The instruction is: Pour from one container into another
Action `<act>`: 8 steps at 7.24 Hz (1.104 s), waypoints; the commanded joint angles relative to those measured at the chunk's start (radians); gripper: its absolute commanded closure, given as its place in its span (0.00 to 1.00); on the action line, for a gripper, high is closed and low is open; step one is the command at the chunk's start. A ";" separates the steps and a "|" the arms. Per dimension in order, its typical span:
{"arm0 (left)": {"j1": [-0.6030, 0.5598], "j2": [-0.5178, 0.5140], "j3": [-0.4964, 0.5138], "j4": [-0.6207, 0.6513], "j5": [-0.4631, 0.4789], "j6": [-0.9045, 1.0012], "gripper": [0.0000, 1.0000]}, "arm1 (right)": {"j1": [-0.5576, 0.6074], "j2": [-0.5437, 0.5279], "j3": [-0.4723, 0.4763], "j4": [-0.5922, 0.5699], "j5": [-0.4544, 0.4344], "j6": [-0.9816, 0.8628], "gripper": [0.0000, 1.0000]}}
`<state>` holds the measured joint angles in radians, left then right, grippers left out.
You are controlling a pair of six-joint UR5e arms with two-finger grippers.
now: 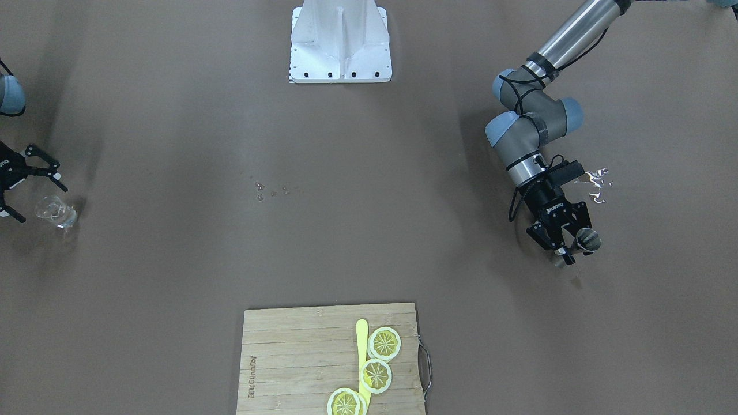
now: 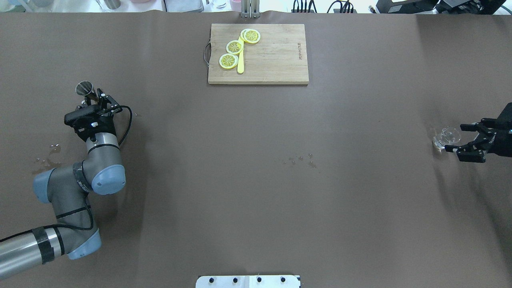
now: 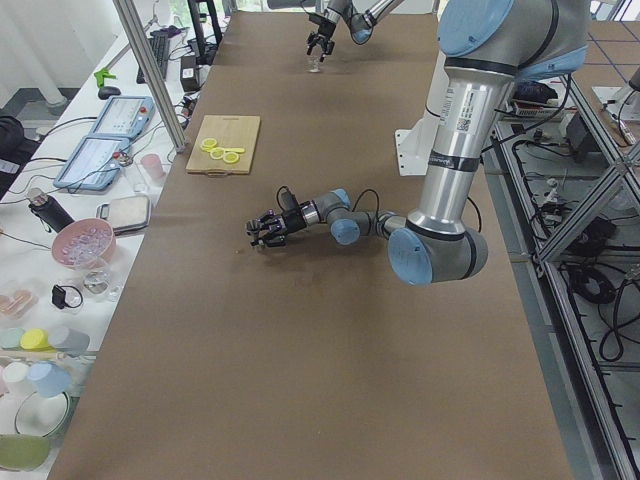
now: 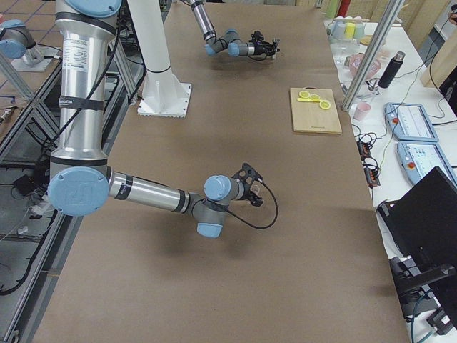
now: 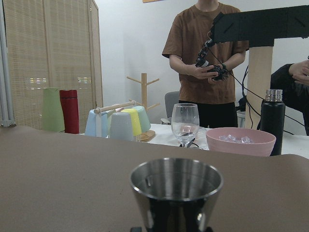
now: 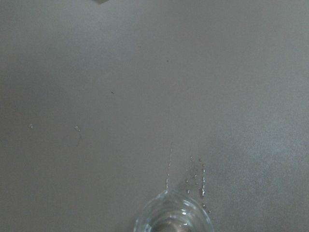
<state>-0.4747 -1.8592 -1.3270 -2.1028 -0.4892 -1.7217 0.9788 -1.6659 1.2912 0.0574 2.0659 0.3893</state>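
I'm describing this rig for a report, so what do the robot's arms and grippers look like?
Both the left arm and right arm have silver tubes, grey joints and light-blue end caps. A black cable loops along the left wrist. The left gripper and right gripper are black two-finger units; the left bears white lettering.

Two fixed cameras look steeply down on the brown bench [image 2: 256,180] from opposite long sides: the cutting board [image 2: 276,56] lies at the top of the overhead view, at the bottom of the front-facing one. Two more look along the bench from either end, both taking in the board. The left wrist camera sits level and close behind a steel cup [image 5: 176,193]; the right wrist camera looks down on a glass [image 6: 173,220] at close range.
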 commanded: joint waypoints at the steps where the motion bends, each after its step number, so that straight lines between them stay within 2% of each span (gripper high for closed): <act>1: 0.002 0.001 -0.001 0.014 0.000 0.001 0.77 | -0.006 0.021 -0.053 0.053 -0.009 0.000 0.00; 3: 0.004 0.003 -0.011 0.014 -0.003 0.001 0.83 | -0.006 0.032 -0.064 0.065 -0.029 0.013 0.00; 4: 0.005 0.003 -0.015 0.014 -0.003 0.001 0.95 | -0.014 0.032 -0.073 0.097 -0.058 0.031 0.00; 5: 0.005 0.008 -0.032 0.009 -0.003 0.001 1.00 | -0.026 0.032 -0.088 0.138 -0.087 0.051 0.00; 8: 0.007 0.034 -0.191 0.014 0.004 0.017 1.00 | -0.048 0.032 -0.109 0.189 -0.101 0.062 0.00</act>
<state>-0.4690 -1.8313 -1.4563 -2.0929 -0.4885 -1.7122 0.9396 -1.6337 1.1867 0.2330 1.9705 0.4487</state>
